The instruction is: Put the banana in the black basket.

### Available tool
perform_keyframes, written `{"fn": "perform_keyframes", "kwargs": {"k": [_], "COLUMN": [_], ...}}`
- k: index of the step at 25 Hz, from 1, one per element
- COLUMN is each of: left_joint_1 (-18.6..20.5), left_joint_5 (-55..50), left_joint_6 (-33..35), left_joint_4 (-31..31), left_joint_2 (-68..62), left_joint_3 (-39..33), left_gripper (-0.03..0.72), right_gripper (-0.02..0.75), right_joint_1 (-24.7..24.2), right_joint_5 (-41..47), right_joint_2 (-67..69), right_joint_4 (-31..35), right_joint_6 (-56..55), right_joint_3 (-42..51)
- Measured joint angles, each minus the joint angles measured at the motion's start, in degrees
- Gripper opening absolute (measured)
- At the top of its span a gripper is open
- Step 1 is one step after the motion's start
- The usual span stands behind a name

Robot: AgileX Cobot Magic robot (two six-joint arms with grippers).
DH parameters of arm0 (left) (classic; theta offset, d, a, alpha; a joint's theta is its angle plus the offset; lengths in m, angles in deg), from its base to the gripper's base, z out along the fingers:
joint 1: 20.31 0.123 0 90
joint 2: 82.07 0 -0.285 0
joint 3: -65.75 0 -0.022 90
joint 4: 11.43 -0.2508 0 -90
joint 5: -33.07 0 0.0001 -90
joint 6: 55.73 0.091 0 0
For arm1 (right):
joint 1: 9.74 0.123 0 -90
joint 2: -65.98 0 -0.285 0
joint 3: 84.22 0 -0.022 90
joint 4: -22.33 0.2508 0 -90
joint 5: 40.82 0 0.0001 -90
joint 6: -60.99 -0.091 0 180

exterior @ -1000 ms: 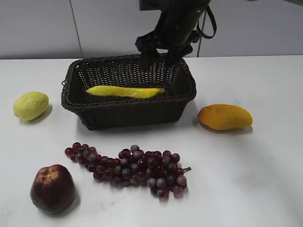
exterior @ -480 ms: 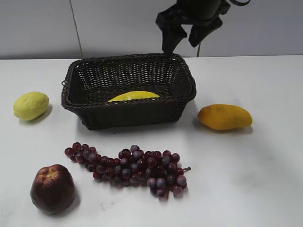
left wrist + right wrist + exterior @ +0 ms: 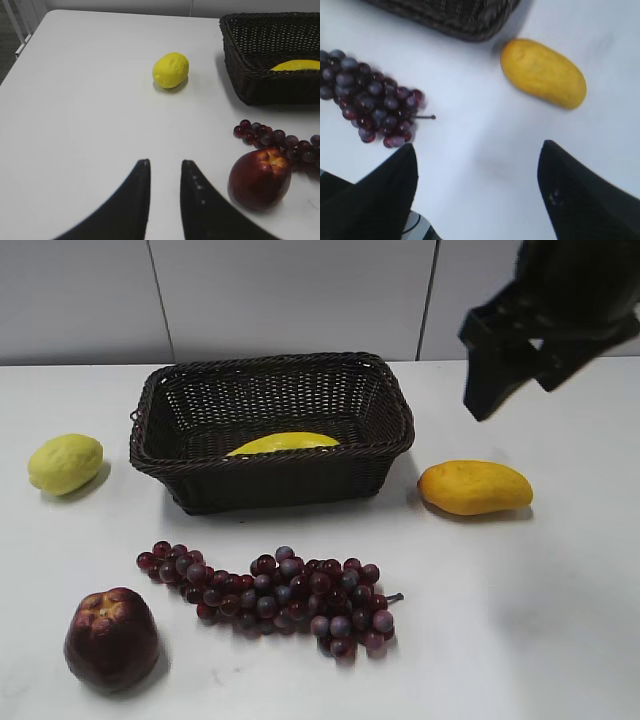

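Observation:
The yellow banana (image 3: 285, 443) lies inside the black basket (image 3: 270, 480) at the back middle of the table, mostly hidden by the front wall. Banana (image 3: 297, 65) and basket (image 3: 250, 85) also show in the left wrist view. My right gripper (image 3: 515, 400) hangs in the air to the right of the basket, above the mango, wide open and empty (image 3: 477, 150). My left gripper (image 3: 164, 167) is high over bare table at the left, far from the basket, with its jaws a narrow gap apart and nothing between them.
An orange-yellow mango (image 3: 475, 487) lies right of the basket. A lemon (image 3: 65, 462) lies to its left. A bunch of dark red grapes (image 3: 270, 595) and a red apple (image 3: 111, 638) lie in front. A basket corner (image 3: 460, 20) shows in the right wrist view.
The banana has dropped from rim level to the basket floor. My right gripper, open, has risen from the basket's back rim and swung right, above the mango.

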Motion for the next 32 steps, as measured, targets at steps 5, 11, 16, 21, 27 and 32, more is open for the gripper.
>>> {"fn": "perform_keyframes", "kwargs": {"k": [5,11,16,21,27,32], "left_joint_1": [0.0,0.0,0.0,0.0,0.0,0.0], "left_joint_5": [0.0,0.0,0.0,0.0,0.0,0.0], "left_joint_6": [0.0,0.0,0.0,0.0,0.0,0.0], "left_joint_4": [0.0,0.0,0.0,0.0,0.0,0.0], "left_joint_2": [0.0,0.0,0.0,0.0,0.0,0.0], "left_joint_3": [0.0,0.0,0.0,0.0,0.0,0.0], "left_gripper": [0.202,0.202,0.202,0.202,0.202,0.202], "right_gripper": [0.593,0.593,0.593,0.593,0.593,0.593], "right_joint_1": [0.0,0.0,0.0,0.0,0.0,0.0], "right_joint_5": [-0.7,-1.2,-1.2,-1.6,-2.1,-3.6], "right_joint_2": [-14.0,-29.5,-43.3,-57.2,-67.7,-70.1], "right_joint_4": [-0.1,-0.2,-0.8,-4.5,-8.0,-8.1], "right_joint_6": [-2.7,-3.3,-3.4,-3.7,-6.8,-7.2], "right_joint_3": [13.3,26.5,34.8,40.2,45.6,48.4]}}
